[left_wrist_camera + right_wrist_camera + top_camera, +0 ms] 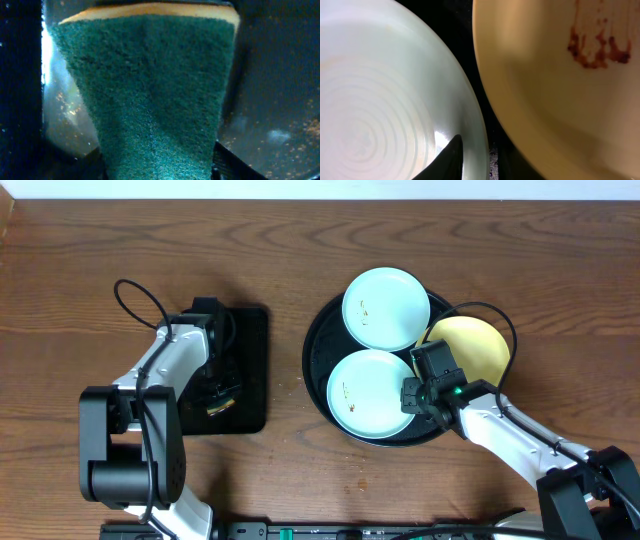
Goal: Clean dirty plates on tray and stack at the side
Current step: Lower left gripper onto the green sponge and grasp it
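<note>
The round black tray (312, 358) holds three plates: a far pale blue plate (385, 307), a near pale blue plate (365, 390) and a pale yellow plate (478, 345) with a red-brown smear (595, 47). My right gripper (412, 395) is at the near blue plate's right rim. In the right wrist view (480, 157) one finger lies over that plate (380, 100) beside the yellow plate (545, 110); the other finger is not distinguishable. My left gripper (218, 395) is closing on a green and yellow sponge (150, 90), which fills the left wrist view.
A smaller rectangular black tray (252, 370) lies on the left of the wooden table under my left gripper. The black tray floor (462, 55) shows between the two plates. A black cable (140, 295) loops above the left arm.
</note>
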Robot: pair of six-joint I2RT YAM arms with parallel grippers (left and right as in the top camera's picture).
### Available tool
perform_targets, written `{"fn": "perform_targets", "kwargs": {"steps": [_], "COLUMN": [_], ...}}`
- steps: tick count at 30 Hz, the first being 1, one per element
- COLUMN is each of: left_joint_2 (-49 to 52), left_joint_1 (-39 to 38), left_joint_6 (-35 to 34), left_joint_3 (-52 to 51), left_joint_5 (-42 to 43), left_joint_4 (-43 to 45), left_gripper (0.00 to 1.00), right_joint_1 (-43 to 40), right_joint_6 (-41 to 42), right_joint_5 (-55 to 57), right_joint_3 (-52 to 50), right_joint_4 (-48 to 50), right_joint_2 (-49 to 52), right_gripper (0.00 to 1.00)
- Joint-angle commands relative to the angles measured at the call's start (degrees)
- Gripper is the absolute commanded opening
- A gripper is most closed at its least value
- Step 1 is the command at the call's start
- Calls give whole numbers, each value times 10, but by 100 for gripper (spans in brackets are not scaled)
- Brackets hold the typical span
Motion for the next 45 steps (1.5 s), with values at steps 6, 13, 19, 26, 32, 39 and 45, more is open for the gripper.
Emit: {"fn": "perform_targets", "kwargs": {"steps": [6,13,19,26,32,39,45], "left_joint_2": [5,5,5,5,5,7,7], "left_joint_1": [-1,-1,-1,-1,-1,-1,-1], "left_joint_6": [9,9,9,9,9,9,13], "left_joint_3": [-5,-4,18,19,17,-7,-31], "left_joint_5": [1,1,-1,-48,-70,-70,-70], "left_joint_4": [-3,-3,5,57,109,145,173], "left_gripper": [22,27,70,70,70,70,58], "right_joint_1": [5,5,5,5,5,5,5], "right_joint_6": [-7,-7,-7,-7,-7,-7,-7], "right_joint_5": [4,4,4,4,4,4,4], "right_joint_3": [-3,-3,-3,-3,-3,-3,-3], "right_joint_4": [1,0,0,-1,-1,0,0], "right_joint_2": [4,4,4,4,4,4,4], "right_gripper": [26,27,29,29,30,30,31]}}
